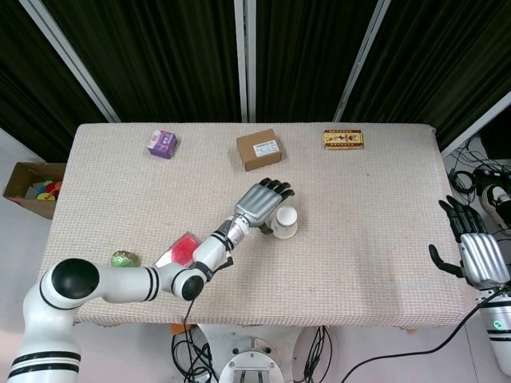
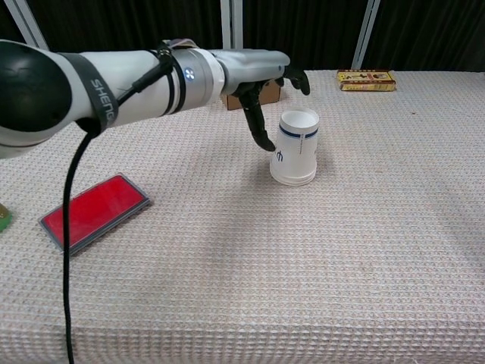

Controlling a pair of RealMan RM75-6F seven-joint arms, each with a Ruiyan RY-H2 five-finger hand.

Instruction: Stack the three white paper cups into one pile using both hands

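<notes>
A pile of nested white paper cups [image 1: 284, 223] [image 2: 295, 148] stands upside down near the table's middle, showing one blue-ringed base on top. My left hand [image 1: 261, 204] [image 2: 261, 83] hovers just left of the pile with its fingers spread and holds nothing; its thumb hangs close to the cup wall, and I cannot tell whether it touches. My right hand [image 1: 473, 249] stays open beyond the table's right edge, far from the cups; it does not show in the chest view.
A brown cardboard box [image 1: 259, 149] sits behind the cups. A purple box [image 1: 162, 144] is at the back left and a flat yellow packet [image 1: 343, 139] at the back right. A red flat case [image 2: 95, 211] lies front left, near a small green-gold object [image 1: 121, 258].
</notes>
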